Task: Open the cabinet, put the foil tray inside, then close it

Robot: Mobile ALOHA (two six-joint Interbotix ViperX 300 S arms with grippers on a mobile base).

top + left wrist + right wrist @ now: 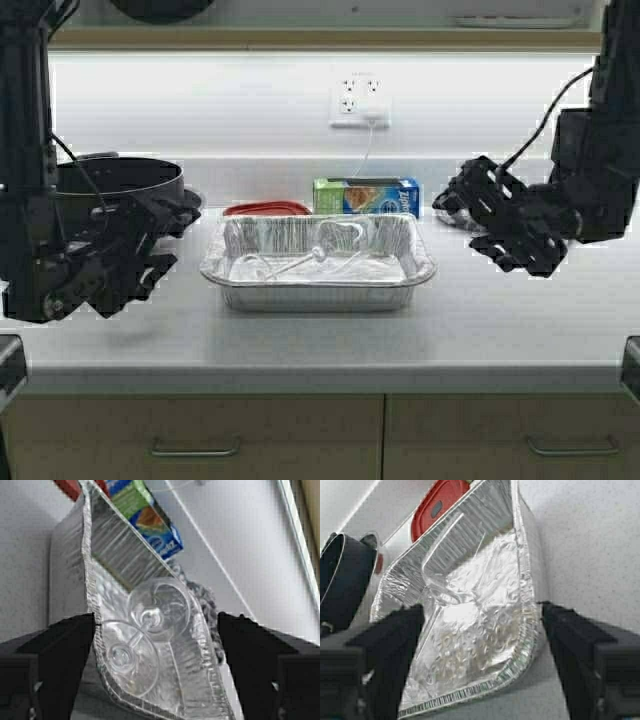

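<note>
The foil tray (318, 270) sits in the middle of the counter, long side toward me, with a clear plastic stemmed glass (322, 250) lying on its side inside it. My left gripper (172, 238) hovers open just off the tray's left end. My right gripper (468, 222) hovers open off its right end. Neither touches the tray. In the left wrist view the tray (100, 565) and glass (150, 622) lie ahead of the open left gripper (155, 630). The right wrist view has the tray (485, 630) ahead of the open right gripper (482, 615). Of the cabinet only a tan lower edge (300, 38) and the lower shelf with dishes on it show.
A black pot (120, 185) stands behind my left gripper. A flat red lid (266, 209) and a green-and-blue box (366, 196) lie behind the tray. A white cord runs down from the wall outlet (360, 100). Base cabinet drawers (200, 440) sit below the counter's front edge.
</note>
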